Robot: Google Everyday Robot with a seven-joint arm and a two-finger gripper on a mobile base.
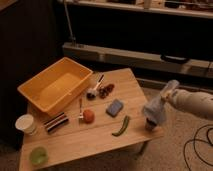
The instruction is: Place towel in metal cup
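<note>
Right, the gripper (167, 93) is up at the right edge of the wooden table (100, 137), fingers clenched on the upper end of the towel (156, 109), and the pale cloth hangs limp from that pinch. Straight below the fingers the towel's lower edge drapes over the metal cup (150, 125), which stands at the table's right corner; only a sliver of its shiny wall peeks out under the cloth, so whether the fabric is inside the rim I cannot tell. Behind the fingers, the white arm (195, 102) stretches off to the right.

Moving leftward from the grip, a green pod-shaped thing (121, 126) lies on the wood near the cup, and just beyond it a small blue block (115, 107). Farther left sits a round orange fruit (88, 116) with a thin utensil (80, 107) beside it, and above those a dark cluster of small items (100, 91). Farther still, the big yellow bin (56, 87) takes up the far-left part of the table, a striped packet (56, 122) lies in front of it, then the white paper cup (26, 123), and the green cup (38, 155) at the near-left corner, the farthest thing from the fingers
</note>
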